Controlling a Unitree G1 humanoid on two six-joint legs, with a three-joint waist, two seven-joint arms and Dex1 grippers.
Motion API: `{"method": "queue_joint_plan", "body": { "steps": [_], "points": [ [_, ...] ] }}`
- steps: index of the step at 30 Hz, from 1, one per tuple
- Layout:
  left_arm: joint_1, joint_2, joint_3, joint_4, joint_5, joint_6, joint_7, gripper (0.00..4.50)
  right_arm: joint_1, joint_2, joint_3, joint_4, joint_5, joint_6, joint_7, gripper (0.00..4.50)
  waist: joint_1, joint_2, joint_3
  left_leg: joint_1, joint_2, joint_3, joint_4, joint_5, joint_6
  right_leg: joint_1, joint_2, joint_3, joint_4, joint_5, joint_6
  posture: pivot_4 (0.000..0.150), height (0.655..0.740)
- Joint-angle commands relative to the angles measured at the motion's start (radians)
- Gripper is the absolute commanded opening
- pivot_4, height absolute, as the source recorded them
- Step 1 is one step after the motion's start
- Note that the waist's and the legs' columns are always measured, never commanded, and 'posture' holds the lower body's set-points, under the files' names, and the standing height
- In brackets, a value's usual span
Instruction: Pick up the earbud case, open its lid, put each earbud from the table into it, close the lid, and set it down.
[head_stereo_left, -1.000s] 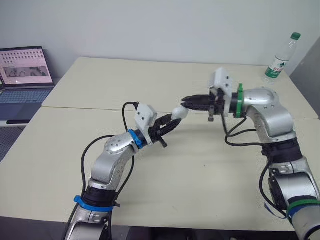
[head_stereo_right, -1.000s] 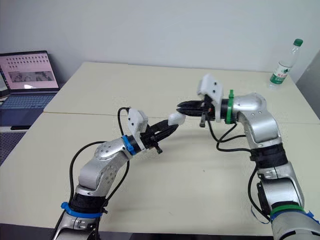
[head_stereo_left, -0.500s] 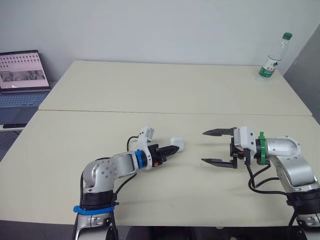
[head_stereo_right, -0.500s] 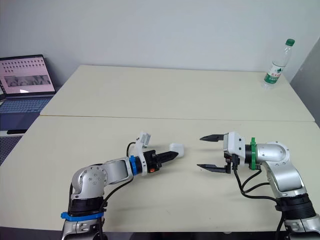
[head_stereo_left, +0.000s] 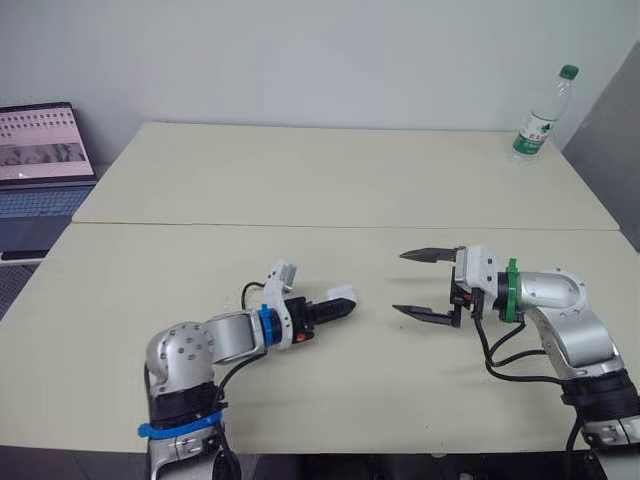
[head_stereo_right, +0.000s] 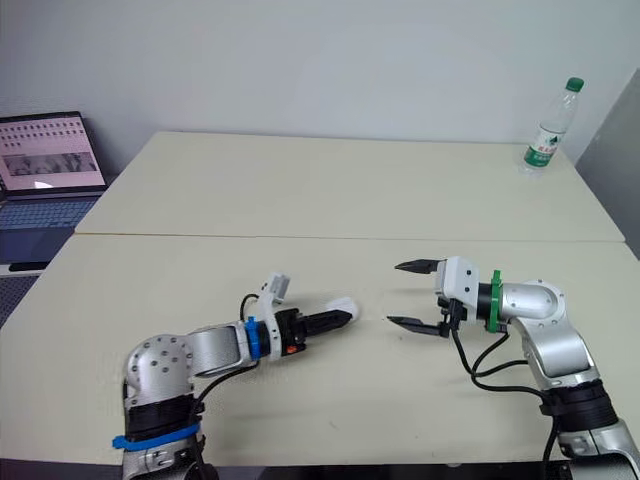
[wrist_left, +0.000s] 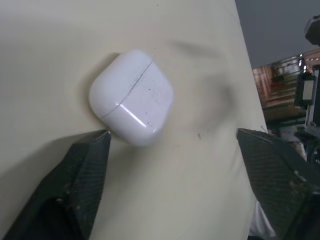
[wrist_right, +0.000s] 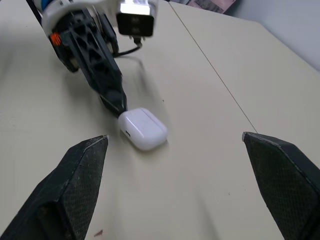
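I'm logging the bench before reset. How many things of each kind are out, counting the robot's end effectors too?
Earbud case: 1
Water bottle: 1
Laptop: 1
End effectors: 2, the left end effector and the right end effector
Total: 5

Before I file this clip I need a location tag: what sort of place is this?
Most likely an office or lab room: two plain beige tables pushed together by a bare wall, an open laptop off to the left, and a plastic water bottle at the far corner.
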Motion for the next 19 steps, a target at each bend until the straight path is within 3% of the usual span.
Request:
{"method": "queue_joint_plan", "body": {
  "steps": [1, 3, 6, 9, 13, 19],
  "points": [
    [0.108, 0.196, 0.096, -0.048, 0.009, 0.041, -0.004, 4.47, -0.034, -0.020, -0.010, 0.026, 0.009, -0.043, 0.029, 4.50, -0.013, 0.000, 0.000, 0.001, 0.000, 0.000, -0.001, 0.000, 0.000, 0.000, 0.001, 0.001, 0.000, 0.000, 0.000, 0.150, 0.7400],
    [0.140, 0.305, 0.109, -0.082, 0.012, -0.021, -0.074, 4.47, -0.046, -0.030, -0.017, 0.051, 0.016, -0.054, 0.046, 4.50, -0.022, 0.000, 0.000, 0.003, 0.001, 0.000, -0.002, 0.000, 0.000, 0.000, 0.002, 0.001, 0.002, -0.001, -0.002, 0.150, 0.7400],
    [0.234, 0.556, 0.004, -0.133, 0.220, -0.455, -0.315, 4.47, -0.064, -0.054, -0.034, 0.089, 0.041, -0.053, 0.086, 4.50, -0.025, -0.001, 0.001, 0.003, 0.001, -0.001, -0.002, 0.000, -0.001, -0.001, 0.002, 0.000, 0.005, -0.005, -0.006, 0.150, 0.7400],
    [0.243, 0.673, 0.021, -0.076, 0.350, -0.783, -0.480, 4.47, -0.080, -0.092, -0.057, 0.117, 0.082, -0.005, 0.134, 4.50, -0.004, 0.000, 0.002, 0.002, 0.000, 0.000, -0.002, 0.003, -0.005, -0.001, -0.001, -0.001, 0.004, -0.005, -0.010, 0.150, 0.7400],
    [0.266, 0.733, 0.046, -0.021, 0.499, -1.065, -0.546, 4.47, -0.114, -0.134, -0.082, 0.155, 0.118, 0.050, 0.163, 4.50, 0.021, 0.000, 0.002, -0.002, -0.002, 0.003, -0.002, 0.002, -0.004, -0.002, -0.006, -0.002, -0.002, -0.004, -0.009, 0.150, 0.7400],
    [0.273, 0.700, 0.059, 0.014, 0.511, -1.156, -0.572, 4.47, -0.176, -0.135, -0.091, 0.204, 0.111, 0.075, 0.148, 4.50, 0.028, 0.000, 0.002, -0.004, -0.001, 0.003, -0.002, -0.001, 0.000, -0.003, -0.007, -0.004, -0.003, -0.004, -0.008, 0.150, 0.7400]
  ]
}}
